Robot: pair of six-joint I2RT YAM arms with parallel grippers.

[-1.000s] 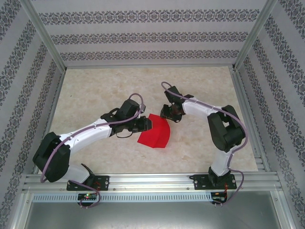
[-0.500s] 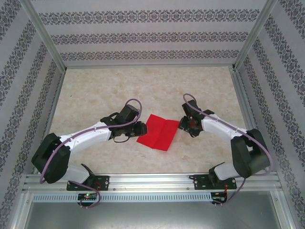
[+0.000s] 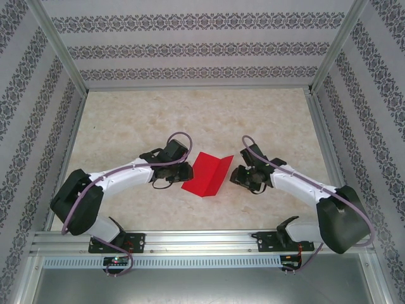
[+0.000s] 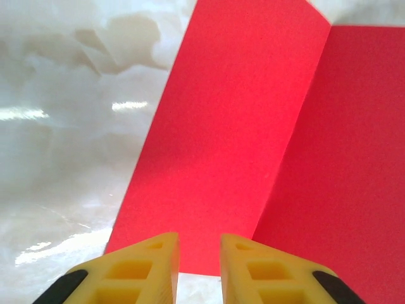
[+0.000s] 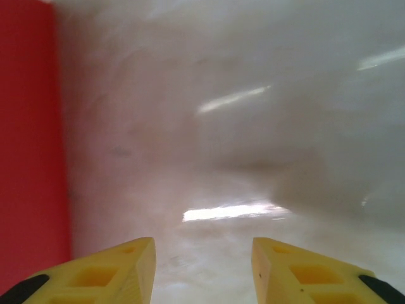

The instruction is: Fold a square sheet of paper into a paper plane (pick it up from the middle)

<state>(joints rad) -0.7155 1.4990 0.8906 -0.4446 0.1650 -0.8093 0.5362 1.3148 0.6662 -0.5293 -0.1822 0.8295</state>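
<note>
The thin bright red square sheet of paper [image 3: 206,175] lies on the pale marbled table [image 3: 126,120] between the two arms. It is creased once down its middle, and one half seems to stand up a little.

The left gripper [image 4: 198,246] is parted only by a narrow slit and holds nothing. The sheet's nearest edge lies just behind its fingertips. In the left wrist view the crease runs away from it, offset to one side.

The right gripper [image 5: 201,246] is spread wider, also empty, with bare table ahead and the sheet's edge off to its side.

The left arm looks nearer. Reaching the middle probably means moving forward and across onto the crease.
</note>
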